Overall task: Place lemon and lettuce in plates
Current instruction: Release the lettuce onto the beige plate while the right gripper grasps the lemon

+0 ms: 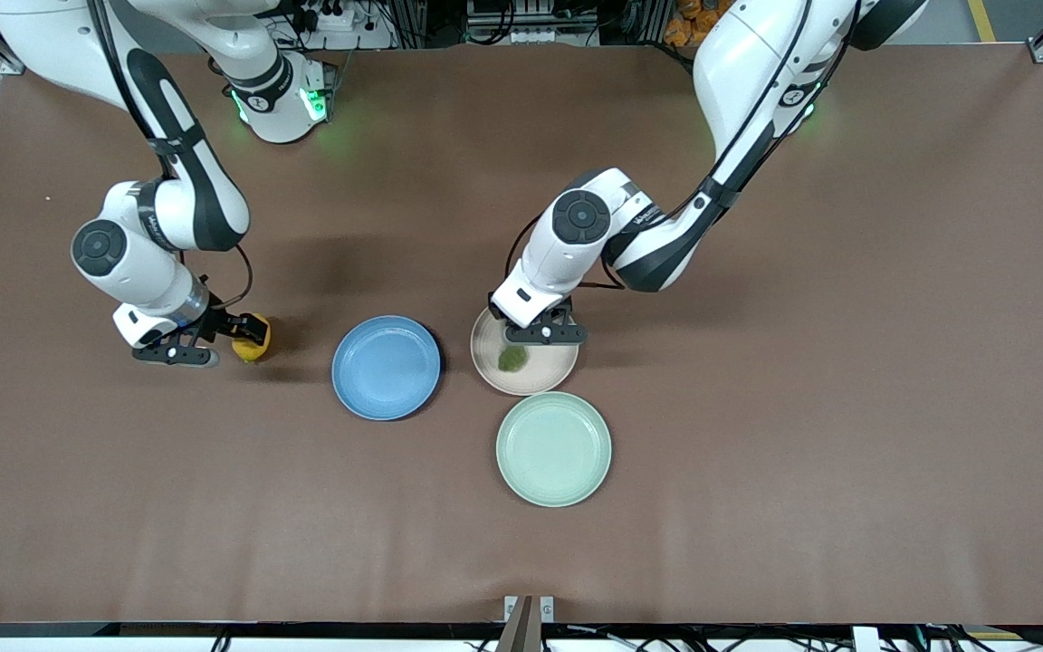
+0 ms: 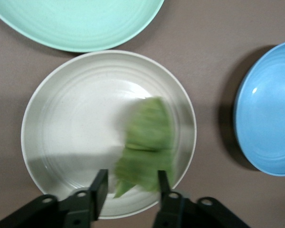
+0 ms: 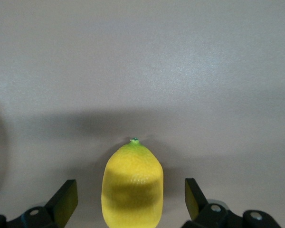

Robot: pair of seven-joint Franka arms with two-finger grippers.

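The yellow lemon (image 1: 252, 343) lies on the table toward the right arm's end, beside the blue plate (image 1: 386, 368). My right gripper (image 1: 230, 340) is low around it, open; in the right wrist view the lemon (image 3: 133, 185) sits between the fingers of the right gripper (image 3: 131, 199) with a gap on each side. The green lettuce (image 1: 512, 359) lies in the beige plate (image 1: 553, 367). My left gripper (image 1: 536, 344) hangs open just over that plate. In the left wrist view the lettuce (image 2: 147, 147) is blurred on the beige plate (image 2: 71, 137), just ahead of the left gripper (image 2: 131, 187).
A pale mint-green plate (image 1: 554, 448) lies empty, nearer to the front camera than the beige plate and almost touching it; it also shows in the left wrist view (image 2: 80, 23). The blue plate (image 2: 270, 118) is empty. Brown table all around.
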